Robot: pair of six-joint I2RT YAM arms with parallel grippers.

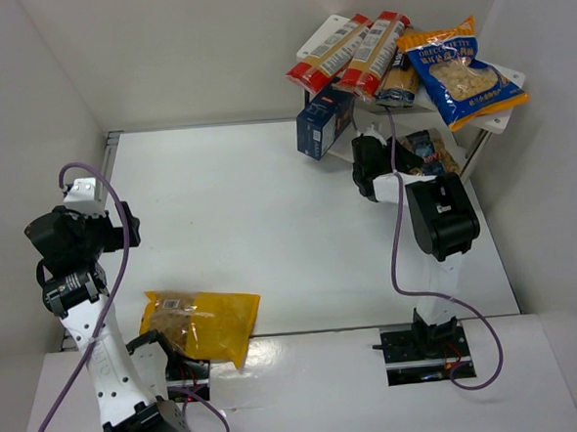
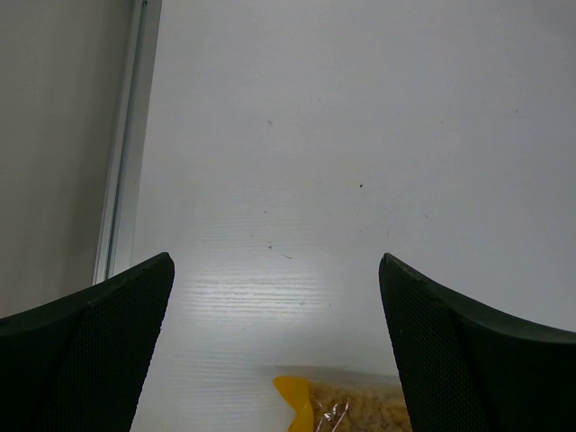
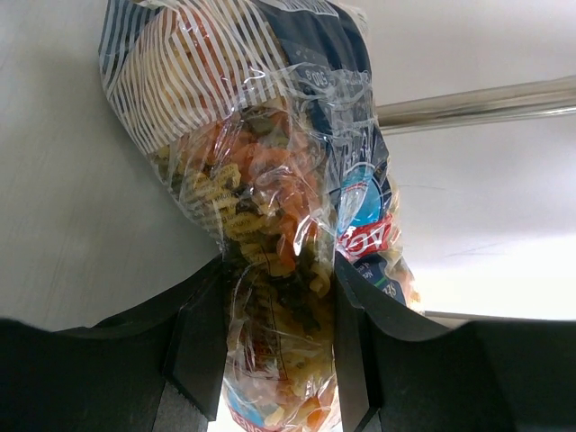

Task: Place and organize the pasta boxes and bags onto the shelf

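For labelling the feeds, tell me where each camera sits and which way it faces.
Top external: high behind the robot, looking down on table, shelf, left arm, right arm.
Left wrist: faces down at table; open left end effector frames the view.
Right wrist: faces spiral pasta bag clamped in right end effector.
Shared: yellow bag, top and left wrist.

This looks like a robotics lab test cell. Plain white panels box in a bare white worktop. A left arm and a right arm are bolted at its near edge, trailing purple cable. A small white shelf carries staged pasta packs.
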